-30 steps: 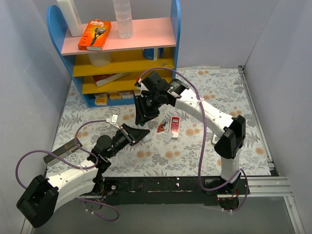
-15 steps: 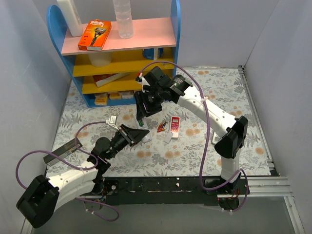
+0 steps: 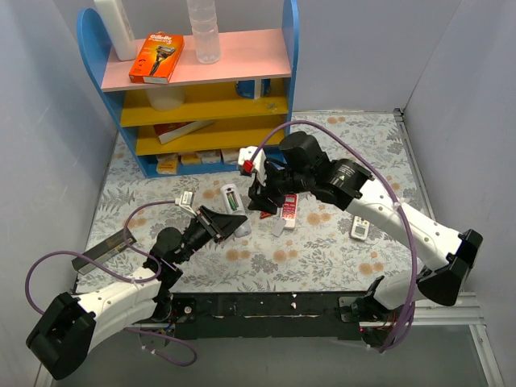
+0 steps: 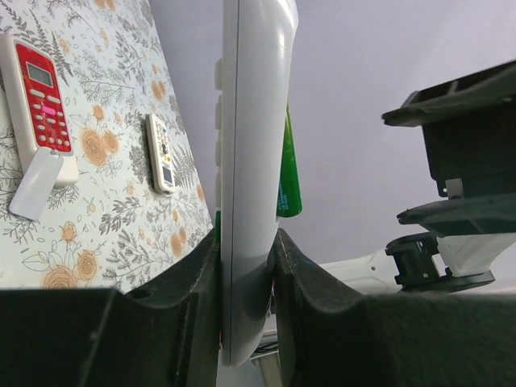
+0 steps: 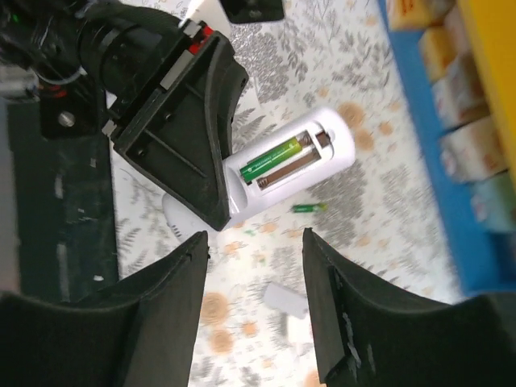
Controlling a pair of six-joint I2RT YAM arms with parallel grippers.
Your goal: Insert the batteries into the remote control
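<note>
My left gripper (image 3: 226, 219) is shut on the lower end of the white remote control (image 3: 231, 197) and holds it tilted above the table. Its back is open: one green battery (image 5: 278, 157) lies in the compartment, with a bare slot beside it. In the left wrist view the remote (image 4: 250, 161) stands edge-on between my fingers. My right gripper (image 3: 262, 197) is open and empty, just right of the remote. In the right wrist view it (image 5: 254, 242) hovers over the table below the remote (image 5: 322, 161). A loose green battery (image 5: 309, 208) lies on the table.
A red-and-white remote (image 3: 290, 207) and a small white battery cover (image 5: 284, 298) lie right of centre. A narrower white remote (image 3: 360, 228) lies further right. A blue shelf unit (image 3: 193, 97) with boxes and bottles stands at the back left. Grey walls close both sides.
My right arm has swung right and pulled its gripper off the remote's far end, uncovering the open compartment with the green battery in it. My left gripper still holds the remote.
</note>
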